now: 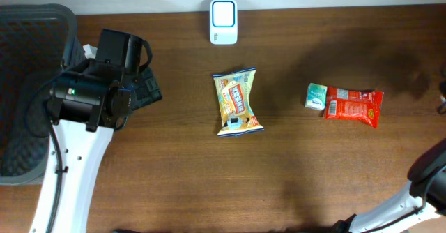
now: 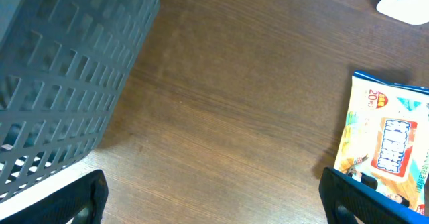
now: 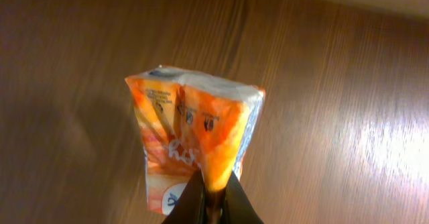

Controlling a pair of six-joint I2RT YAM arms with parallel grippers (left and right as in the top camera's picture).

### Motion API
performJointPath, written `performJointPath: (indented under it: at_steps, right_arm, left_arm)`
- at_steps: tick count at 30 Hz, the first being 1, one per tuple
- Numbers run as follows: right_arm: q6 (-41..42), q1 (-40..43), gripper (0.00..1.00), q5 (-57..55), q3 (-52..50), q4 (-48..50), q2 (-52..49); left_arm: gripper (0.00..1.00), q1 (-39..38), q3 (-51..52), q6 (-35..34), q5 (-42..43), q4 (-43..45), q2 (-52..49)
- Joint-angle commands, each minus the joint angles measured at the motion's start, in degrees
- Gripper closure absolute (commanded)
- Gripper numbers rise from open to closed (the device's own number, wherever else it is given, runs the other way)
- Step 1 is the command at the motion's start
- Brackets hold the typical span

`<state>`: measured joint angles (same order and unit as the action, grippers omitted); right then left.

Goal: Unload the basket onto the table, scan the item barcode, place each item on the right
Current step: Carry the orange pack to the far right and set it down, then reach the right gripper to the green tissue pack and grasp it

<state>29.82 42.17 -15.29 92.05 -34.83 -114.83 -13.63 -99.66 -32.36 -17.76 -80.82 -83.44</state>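
Pressed together, the right gripper's (image 3: 213, 200) jaws are pinching the orange packet (image 3: 194, 130) by its lower edge at the near right. The left gripper (image 2: 214, 204) is hanging spread wide. Probably best: letting it go on the right side, away from the far white scanner (image 1: 224, 21).

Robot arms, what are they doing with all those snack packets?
The right gripper is shut on an orange packet, pinching its edge above the wooden table. The left gripper is open and empty, beside the grey basket. A yellow snack bag, a red packet and a small green-and-white pack lie on the table. The white scanner sits at the table's far edge, with nothing at it yet.
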Motion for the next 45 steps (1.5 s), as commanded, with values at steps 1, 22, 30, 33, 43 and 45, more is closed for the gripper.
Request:
performJointPath:
  at_steps: [1, 22, 30, 33, 43, 45]
  right_arm:
    - [-1.1, 4.7, 0.96, -0.1, -6.1, 9.6, -0.1]
    - [-13.3, 5.3, 0.16, 66.4, -13.4, 4.8, 17.3]
    - [-27.8, -25.2, 0.27, 39.5, -17.2, -10.7, 12.0]
    - [-22.7, -30.2, 0.32, 34.7, -17.2, -7.0, 7.9]
    - [-22.5, -30.9, 0.56, 31.6, -17.2, -4.5, 0.8]
    - [-22.5, -31.0, 0.57, 33.9, -17.2, -3.5, 0.3]
  left_arm:
    - [0.01, 0.3, -0.5, 0.1, 0.0, -0.1, 0.9]
    - [0.01, 0.3, -0.5, 0.1, 0.0, -0.1, 0.9]
    - [0.01, 0.3, -0.5, 0.1, 0.0, -0.1, 0.9]
    - [0.01, 0.3, -0.5, 0.1, 0.0, -0.1, 0.9]
    - [0.01, 0.3, -0.5, 0.1, 0.0, -0.1, 0.9]
    - [0.01, 0.3, -0.5, 0.1, 0.0, -0.1, 0.9]
